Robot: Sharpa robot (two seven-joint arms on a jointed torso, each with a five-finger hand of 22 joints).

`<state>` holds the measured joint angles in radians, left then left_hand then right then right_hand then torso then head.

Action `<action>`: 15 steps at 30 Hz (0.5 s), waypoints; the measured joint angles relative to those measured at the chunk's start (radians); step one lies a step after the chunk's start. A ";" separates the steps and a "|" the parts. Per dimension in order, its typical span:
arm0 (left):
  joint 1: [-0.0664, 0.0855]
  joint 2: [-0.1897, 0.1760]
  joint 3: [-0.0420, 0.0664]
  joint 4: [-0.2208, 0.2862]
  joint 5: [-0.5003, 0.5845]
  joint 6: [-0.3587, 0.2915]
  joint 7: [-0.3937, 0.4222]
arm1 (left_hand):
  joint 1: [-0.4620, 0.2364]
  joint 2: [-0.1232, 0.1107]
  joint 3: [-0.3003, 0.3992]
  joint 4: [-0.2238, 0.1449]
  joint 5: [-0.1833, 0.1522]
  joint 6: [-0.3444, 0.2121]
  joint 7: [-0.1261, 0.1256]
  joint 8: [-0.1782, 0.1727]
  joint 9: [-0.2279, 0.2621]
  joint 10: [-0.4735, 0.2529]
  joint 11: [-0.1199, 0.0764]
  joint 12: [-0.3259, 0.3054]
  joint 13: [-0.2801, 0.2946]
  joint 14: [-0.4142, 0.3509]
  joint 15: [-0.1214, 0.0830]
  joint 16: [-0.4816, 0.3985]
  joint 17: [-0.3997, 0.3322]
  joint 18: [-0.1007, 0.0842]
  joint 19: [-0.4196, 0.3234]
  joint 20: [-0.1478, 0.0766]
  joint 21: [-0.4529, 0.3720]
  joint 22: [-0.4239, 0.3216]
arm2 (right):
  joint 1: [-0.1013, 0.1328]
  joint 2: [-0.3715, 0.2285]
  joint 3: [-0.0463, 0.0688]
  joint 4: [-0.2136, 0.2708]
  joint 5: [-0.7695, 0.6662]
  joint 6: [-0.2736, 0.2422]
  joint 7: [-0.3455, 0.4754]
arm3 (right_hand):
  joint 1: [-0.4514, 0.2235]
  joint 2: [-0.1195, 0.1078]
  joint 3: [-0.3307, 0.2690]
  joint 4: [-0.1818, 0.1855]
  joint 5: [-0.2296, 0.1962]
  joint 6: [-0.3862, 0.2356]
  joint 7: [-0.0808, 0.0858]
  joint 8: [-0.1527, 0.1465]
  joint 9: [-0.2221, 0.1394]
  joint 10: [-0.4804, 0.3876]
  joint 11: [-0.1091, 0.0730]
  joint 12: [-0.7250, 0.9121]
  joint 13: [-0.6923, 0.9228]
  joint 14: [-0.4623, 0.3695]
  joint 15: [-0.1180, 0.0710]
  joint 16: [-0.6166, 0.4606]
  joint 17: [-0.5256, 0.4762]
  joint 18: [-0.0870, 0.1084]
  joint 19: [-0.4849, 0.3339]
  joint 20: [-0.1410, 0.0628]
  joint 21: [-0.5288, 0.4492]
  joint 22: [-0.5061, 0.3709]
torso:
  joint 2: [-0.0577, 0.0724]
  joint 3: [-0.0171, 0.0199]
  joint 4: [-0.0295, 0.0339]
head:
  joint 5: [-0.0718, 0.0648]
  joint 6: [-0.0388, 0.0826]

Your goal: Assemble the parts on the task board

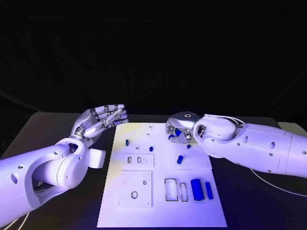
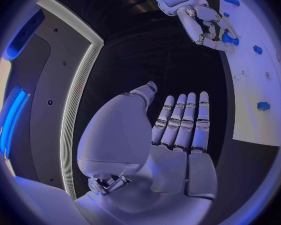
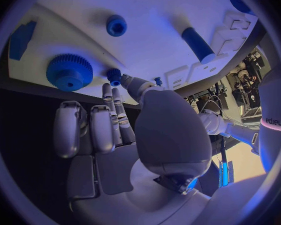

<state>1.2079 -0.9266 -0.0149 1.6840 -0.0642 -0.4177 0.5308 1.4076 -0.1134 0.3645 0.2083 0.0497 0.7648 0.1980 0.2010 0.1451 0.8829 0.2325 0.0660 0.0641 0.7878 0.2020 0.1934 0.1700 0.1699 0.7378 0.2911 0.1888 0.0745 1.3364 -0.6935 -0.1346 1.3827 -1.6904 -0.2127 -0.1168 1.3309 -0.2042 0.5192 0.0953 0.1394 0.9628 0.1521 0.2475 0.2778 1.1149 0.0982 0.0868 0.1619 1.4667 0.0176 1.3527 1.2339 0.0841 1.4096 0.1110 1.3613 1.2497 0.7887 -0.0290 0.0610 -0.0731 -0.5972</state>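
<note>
Mostly unassembled: loose parts (image 1: 196, 189) lie on task board (image 1: 160, 211); left hand (image 1: 101, 120) released, flat; right hand (image 1: 182, 129) grasp indeterminate.

Both arms are glossy white shells with rounded, bulging segments, dotted with small dark screw holes along their sides. The left hand (image 1: 101, 120) is silver, with segmented metal fingers (image 2: 185, 119) banded by darker joints and a smooth pale palm. The right hand (image 1: 182, 127) has the same silver build, a white round ring marking on its back, and a broad domed thumb base.
</note>
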 measured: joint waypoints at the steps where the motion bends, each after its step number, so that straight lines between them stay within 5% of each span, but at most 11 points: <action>1: 0.000 -0.001 0.000 0.000 0.000 0.000 -0.002 | 0.000 0.000 0.000 0.000 0.000 0.000 0.000 0.000 0.000 0.000 0.000 0.000 0.000 0.000 0.000 0.000 0.000 0.000 0.000 0.000 0.000 0.000 | 0.000 -0.001 0.000 0.001 0.000 0.001 0.000 | 0.000 0.000 0.000 0.000 0.000 0.000 0.000 0.000 0.001 0.000 0.000 0.000 0.000 0.000 0.000 0.000 0.001 0.000 0.000 0.000 0.000 0.003 | 0.001 0.0000 0.0007 | 0.000 0.000; 15: 0.004 -0.007 0.000 0.000 0.000 0.001 -0.021 | 0.000 0.000 0.003 -0.003 0.000 0.000 0.000 0.000 0.000 0.000 0.000 0.000 0.000 0.000 0.000 0.000 0.000 0.000 0.000 0.000 0.000 0.000 | 0.000 -0.010 0.001 0.011 -0.006 -0.002 0.002 | 0.005 0.006 0.011 -0.006 0.006 0.018 -0.011 0.023 0.022 0.032 -0.013 0.020 0.006 -0.002 -0.002 0.023 0.020 -0.015 0.021 -0.004 0.039 0.057 | 0.014 -0.0020 0.0075 | -0.012 0.004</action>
<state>1.2117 -0.9333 -0.0150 1.6840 -0.0641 -0.4164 0.5101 1.4077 -0.1134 0.3673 0.2055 0.0497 0.7648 0.1980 0.2010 0.1451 0.8829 0.2325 0.0660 0.0642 0.7879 0.2020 0.1935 0.1701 0.1698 0.7379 0.2911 0.1888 0.0745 1.3367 -0.7035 -0.1335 1.3938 -1.6965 -0.2150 -0.1146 1.3363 -0.1987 0.5299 0.0896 0.1452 0.9807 0.1413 0.2706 0.3000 1.1466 0.0849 0.1063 0.1678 1.4643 0.0153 1.3757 1.2538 0.0689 1.4309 0.1073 1.4000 1.3065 0.8026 -0.0311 0.0685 -0.0847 -0.5936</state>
